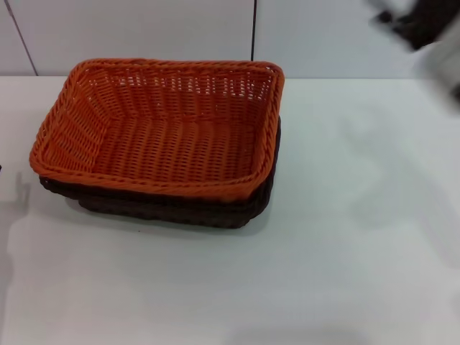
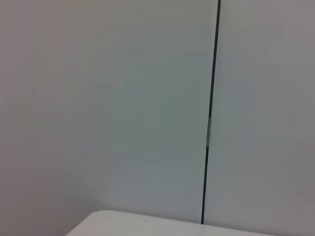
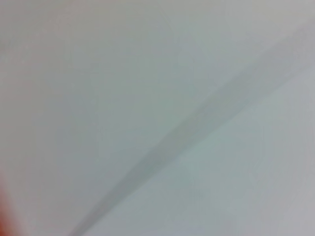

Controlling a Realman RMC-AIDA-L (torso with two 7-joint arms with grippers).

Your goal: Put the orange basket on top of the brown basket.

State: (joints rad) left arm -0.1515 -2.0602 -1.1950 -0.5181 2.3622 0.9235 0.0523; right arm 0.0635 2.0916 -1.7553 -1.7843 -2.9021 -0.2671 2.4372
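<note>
The orange basket (image 1: 162, 126) sits nested on top of the brown basket (image 1: 180, 208) on the white table (image 1: 345, 237), left of the middle in the head view. Only the brown basket's rim and lower wall show under the orange one, along the front and right side. My right arm is a blurred dark and white shape at the far right back (image 1: 424, 32), raised and well apart from the baskets. A sliver of orange (image 3: 4, 216) shows at the edge of the right wrist view. My left gripper is out of view.
A white panelled wall (image 1: 323, 36) with a dark vertical seam (image 1: 253, 29) stands behind the table. The left wrist view shows that wall, the seam (image 2: 210, 123) and a corner of the table (image 2: 147, 226).
</note>
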